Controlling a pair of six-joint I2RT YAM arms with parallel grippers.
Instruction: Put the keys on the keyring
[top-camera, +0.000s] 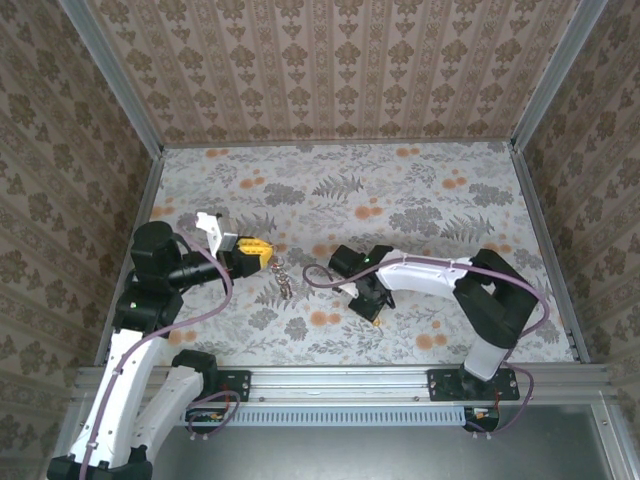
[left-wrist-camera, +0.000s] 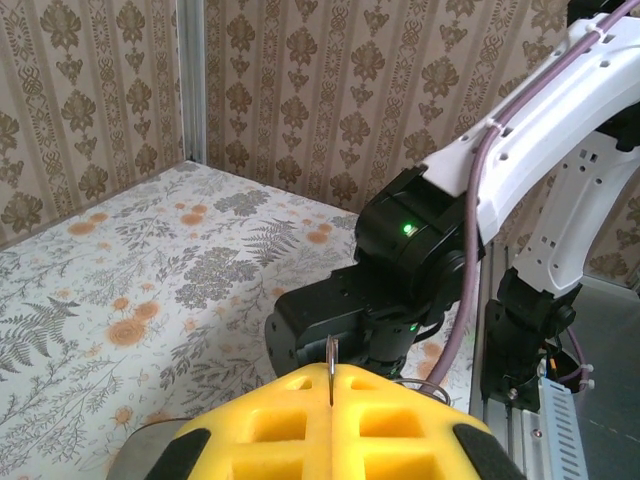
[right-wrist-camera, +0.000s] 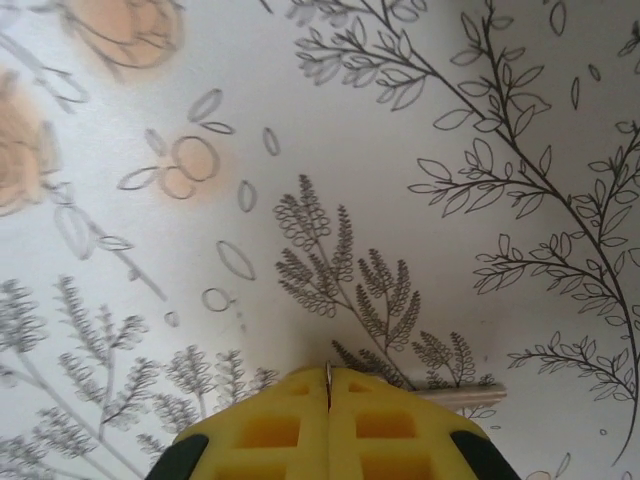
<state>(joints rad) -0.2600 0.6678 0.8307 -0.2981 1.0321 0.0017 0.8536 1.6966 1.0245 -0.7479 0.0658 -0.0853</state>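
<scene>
The keyring (top-camera: 285, 284) hangs from the left gripper, a brownish tangle too small to resolve. The left gripper (top-camera: 262, 256) has its jaws clenched; the right gripper (top-camera: 375, 316) has its jaws clenched tip-down, with a pale strip (right-wrist-camera: 466, 397) half hidden beside them — held or not, unclear

From where I stand, both arms wear white shells over black joint housings: the left arm (top-camera: 125, 380) at the lower left of the frame, the right arm (top-camera: 430, 272) right of centre. A purplish-grey cable (left-wrist-camera: 477, 210) runs along each. The left pincer (left-wrist-camera: 330, 372) and right pincer (right-wrist-camera: 328, 375) have blocky yellow fingers with square recesses and black corners. A green light (left-wrist-camera: 407, 228) glows on the right arm's black wrist housing.
</scene>
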